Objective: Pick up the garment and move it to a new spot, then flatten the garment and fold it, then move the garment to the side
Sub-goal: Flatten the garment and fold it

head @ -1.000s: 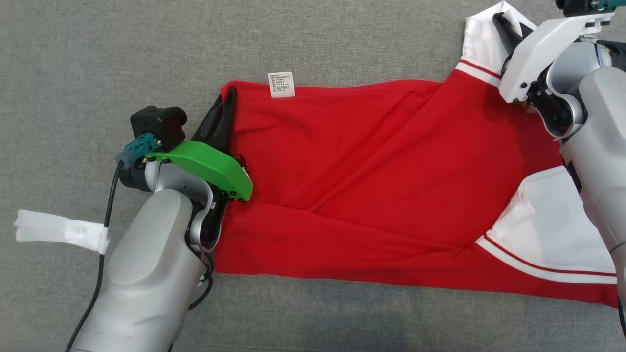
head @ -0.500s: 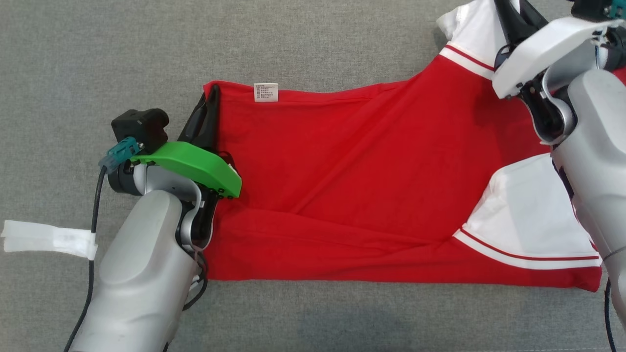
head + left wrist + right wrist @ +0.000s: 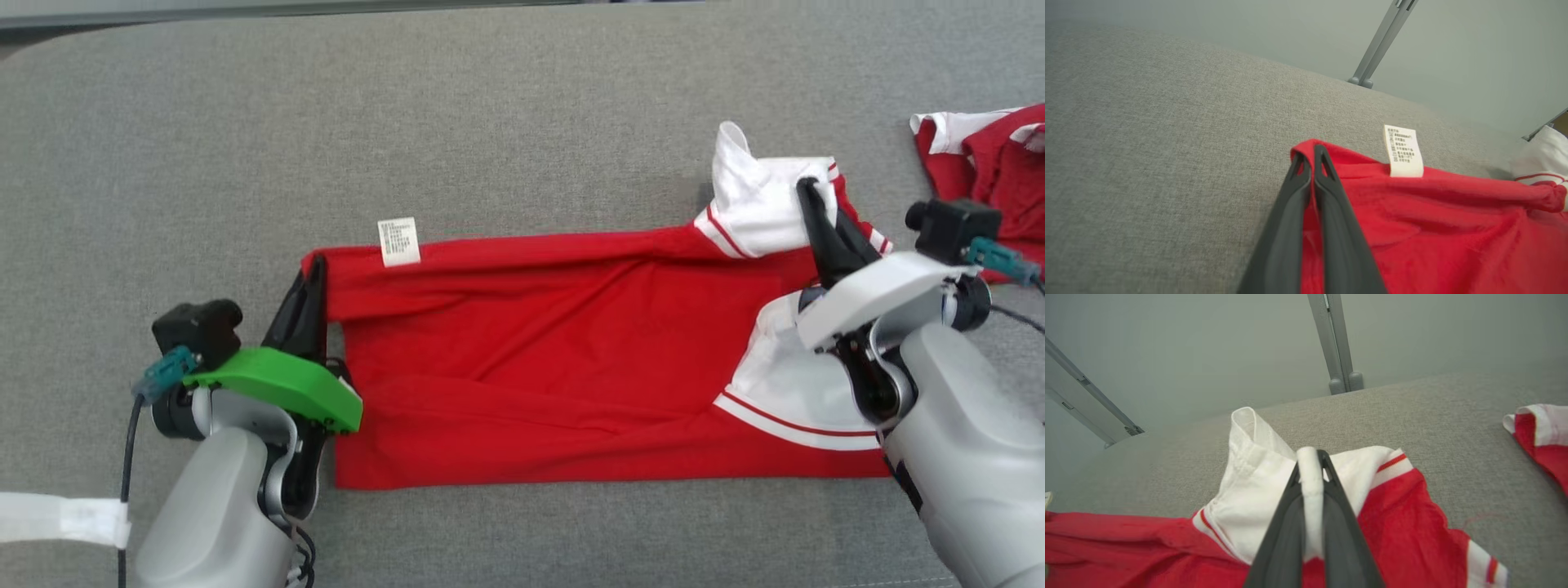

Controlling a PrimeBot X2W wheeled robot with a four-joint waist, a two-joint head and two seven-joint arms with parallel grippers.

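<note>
Looks to be the folding step; holds the red garment [image 3: 555, 359] stretched lengthways on the grey padded surface [image 3: 490, 122], its near edge lying flat and its far edge gripped at both ends; pinches the far hem corner with the left gripper [image 3: 314, 265], fingers pressed together on red cloth just beside the care label [image 3: 399, 242]; pinches a bunch of white collar or sleeve fabric with the right gripper [image 3: 810, 192], likewise clamped tight, a ridge of white standing between the fingers.

Calls next, probably, for carrying both held ends toward the near edge at an even pace; needs the cloth kept taut between the two grips so the far edge lands straight along the near one; only then for letting go; risks a skewed fold where the white sleeve bunches at the right end.

Reads as several lines of small dark print on the white label, too fine to make out; shows no brand or logo elsewhere; leaves a second red-and-white garment [image 3: 988, 147] well apart at the right.
</note>
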